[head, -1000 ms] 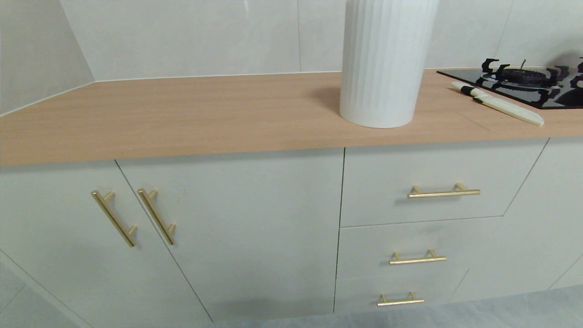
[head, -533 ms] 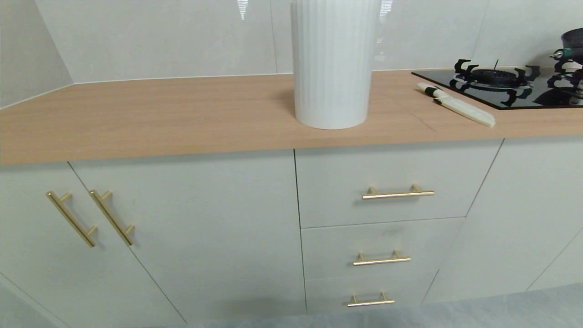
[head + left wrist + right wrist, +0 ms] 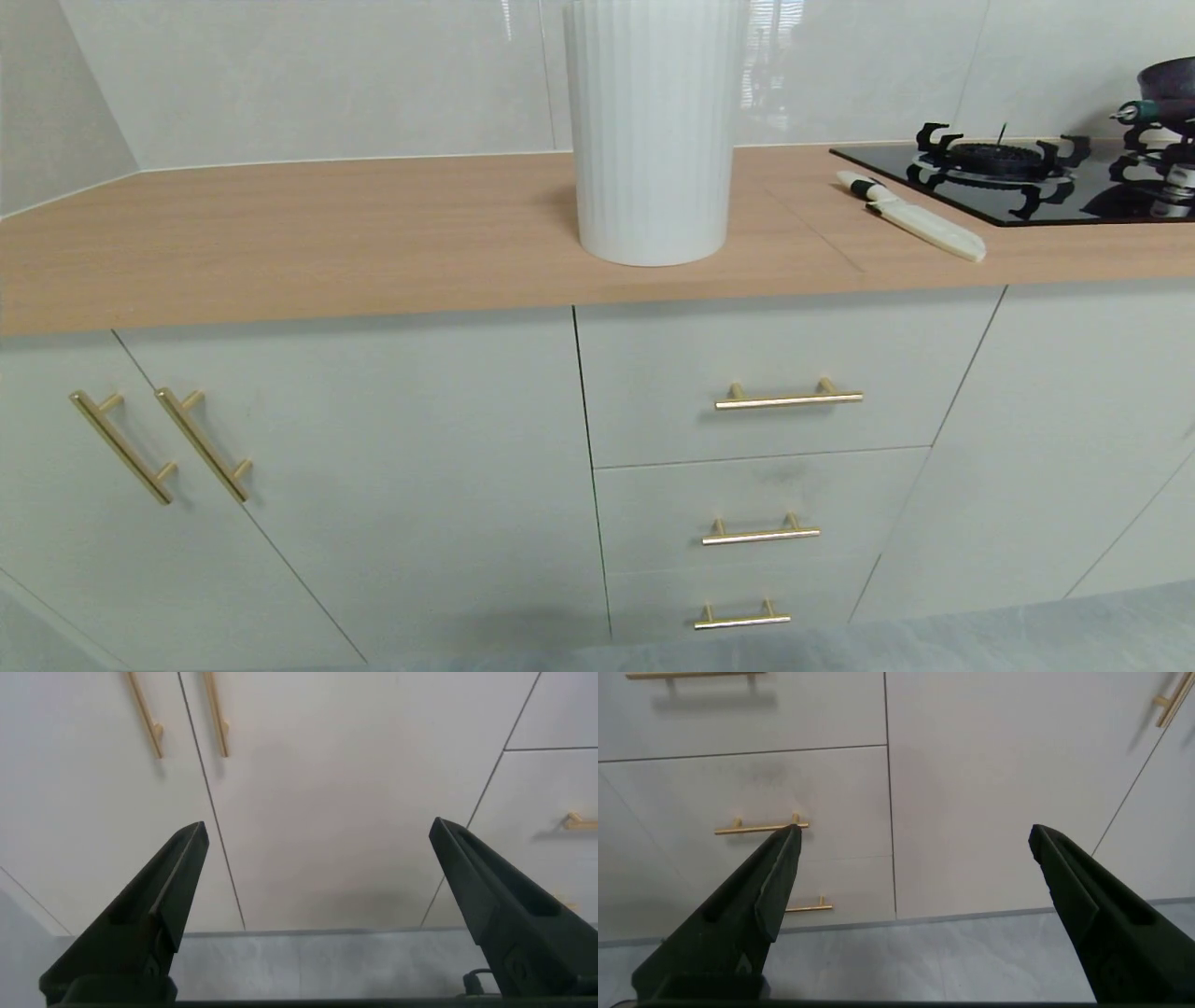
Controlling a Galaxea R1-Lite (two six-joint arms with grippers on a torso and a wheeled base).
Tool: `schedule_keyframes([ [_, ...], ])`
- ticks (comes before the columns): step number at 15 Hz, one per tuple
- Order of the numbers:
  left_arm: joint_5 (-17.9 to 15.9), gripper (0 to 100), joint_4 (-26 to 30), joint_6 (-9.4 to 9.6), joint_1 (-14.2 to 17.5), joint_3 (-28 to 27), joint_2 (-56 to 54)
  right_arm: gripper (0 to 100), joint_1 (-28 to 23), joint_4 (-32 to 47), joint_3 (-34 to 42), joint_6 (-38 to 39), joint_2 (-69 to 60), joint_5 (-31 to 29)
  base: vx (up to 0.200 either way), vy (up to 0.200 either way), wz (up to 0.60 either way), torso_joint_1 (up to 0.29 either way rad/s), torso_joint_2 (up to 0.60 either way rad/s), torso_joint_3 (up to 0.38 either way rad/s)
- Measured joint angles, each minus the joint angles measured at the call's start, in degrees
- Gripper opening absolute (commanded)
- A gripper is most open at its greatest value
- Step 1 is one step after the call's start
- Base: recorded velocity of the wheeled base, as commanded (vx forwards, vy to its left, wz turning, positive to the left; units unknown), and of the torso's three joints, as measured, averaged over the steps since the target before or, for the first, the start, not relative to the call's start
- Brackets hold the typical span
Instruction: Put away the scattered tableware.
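The left gripper (image 3: 318,835) was held low before the cabinet doors (image 3: 327,812), jaws wide apart and empty; the right gripper (image 3: 915,831), likewise spread open, was turned toward the drawers (image 3: 738,784). Up on the counter (image 3: 280,233), right of the white ribbed container (image 3: 651,131), the knife (image 3: 910,216) was laid just beside the hob (image 3: 1027,182), its long axis slanted from handle at the back to blade tip near the front edge. It was judged to lie above both jaws and nearer the right arm

Soft even light leaves glare streaks on the wall tiles (image 3: 327,84) and a faint shadow beside the white container (image 3: 652,140).
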Motion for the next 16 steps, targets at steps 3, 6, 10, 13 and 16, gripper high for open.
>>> schedule_keyframes([
  [3, 0.0, 100, 0.0, -0.01, 0.0, 0.0, 0.0, 100, 0.0, 0.0, 0.0, 0.0, 0.0, 0.0, 0.000, 0.000, 0.20, 0.001, 0.00, 0.002],
  [6, 0.0, 100, 0.0, 0.00, 0.0, 0.0, 0.0, 100, 0.0, 0.0, 0.0, 0.1, 0.0, 0.0, 0.000, 0.000, 0.00, 0.000, 0.00, 0.000],
  [10, 0.0, 100, 0.0, 0.00, 0.0, 0.0, 0.0, 100, 0.0, 0.0, 0.0, 0.1, 0.0, 0.0, 0.000, 0.000, 0.00, 0.000, 0.00, 0.000],
  [13, 0.0, 100, 0.0, 0.00, 0.0, 0.0, 0.0, 100, 0.0, -0.1, 0.0, 0.1, 0.0, 0.0, 0.000, 0.000, 0.00, 0.000, 0.00, 0.000],
  [16, 0.0, 100, 0.0, 0.00, 0.0, 0.0, 0.0, 100, 0.0, 0.0, 0.0, 0.1, 0.0, 0.0, 0.000, 0.000, 0.00, 0.000, 0.00, 0.000],
])
